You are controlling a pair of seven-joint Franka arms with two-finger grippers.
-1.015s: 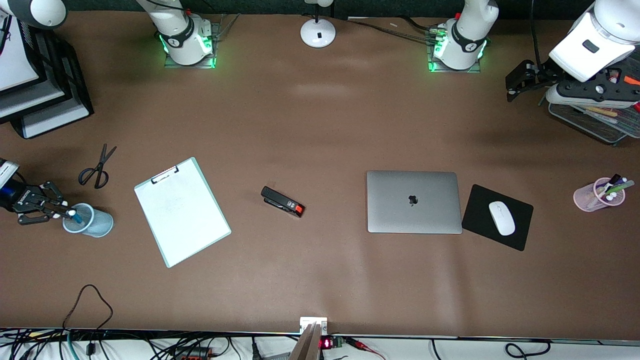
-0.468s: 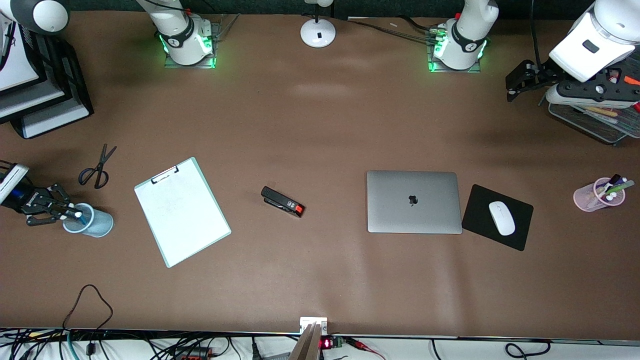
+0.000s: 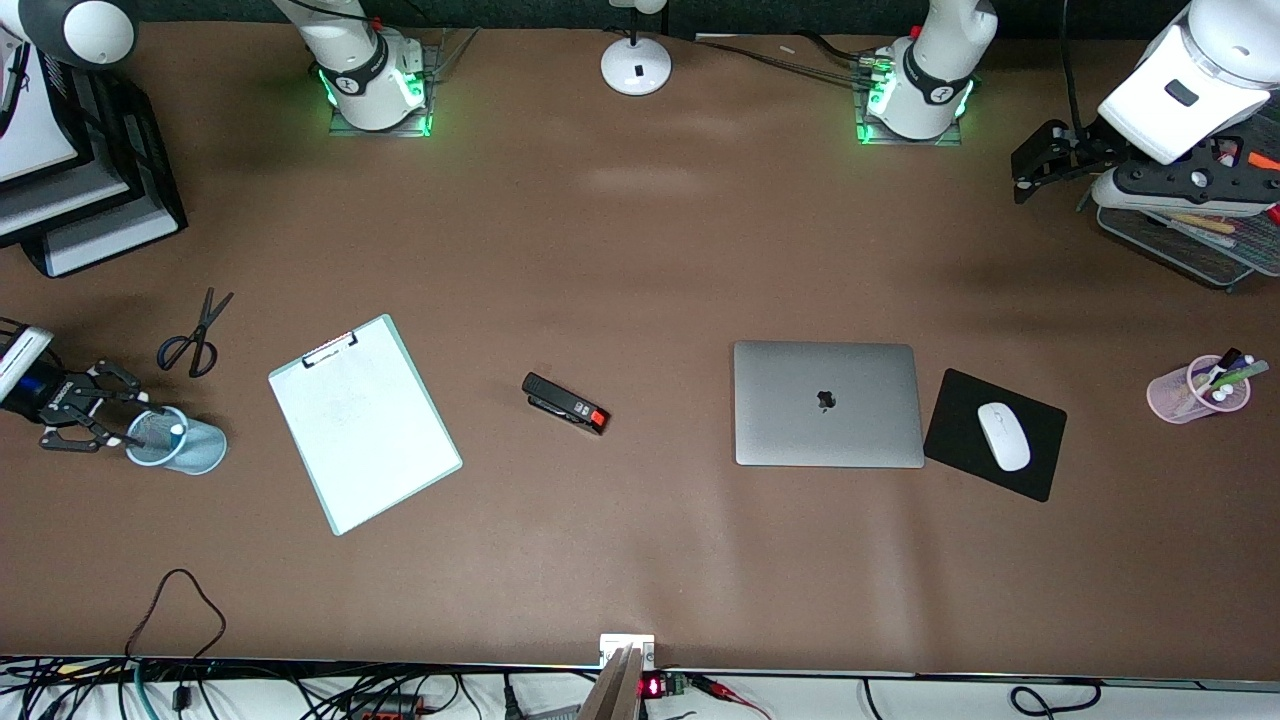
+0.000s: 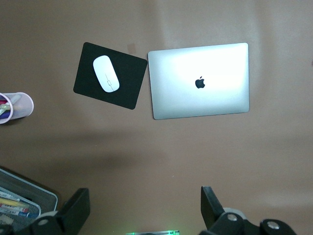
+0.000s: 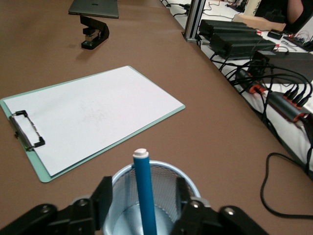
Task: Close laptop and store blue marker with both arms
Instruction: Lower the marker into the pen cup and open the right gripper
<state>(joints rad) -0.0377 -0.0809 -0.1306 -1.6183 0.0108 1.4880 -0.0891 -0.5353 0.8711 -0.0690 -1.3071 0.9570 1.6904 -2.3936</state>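
The silver-grey laptop [image 3: 828,403] lies shut on the table, apple logo up; it also shows in the left wrist view [image 4: 199,81] and the right wrist view [image 5: 94,7]. The blue marker [image 3: 172,431] stands white end up in a light-blue mesh cup [image 3: 195,447] at the right arm's end. In the right wrist view the marker [image 5: 145,196] leans in the cup [image 5: 164,170]. My right gripper [image 3: 122,411] is open, its fingers on either side of the cup's rim [image 5: 143,195], touching nothing. My left gripper [image 3: 1027,165] waits open and empty, up above bare table [image 4: 144,203] beside a mesh tray.
A clipboard [image 3: 365,425] and a stapler [image 3: 565,403] lie between the cup and the laptop, and scissors lie near the cup. A white mouse [image 3: 1003,436] on a black pad, a pink pen cup [image 3: 1195,390] and a mesh tray [image 3: 1190,245] are at the left arm's end. Paper trays [image 3: 70,180] stand past the scissors.
My right gripper has opened, let go of the blue marker and drawn back a little. The marker now stands in the cup on its own. The left arm has not moved.
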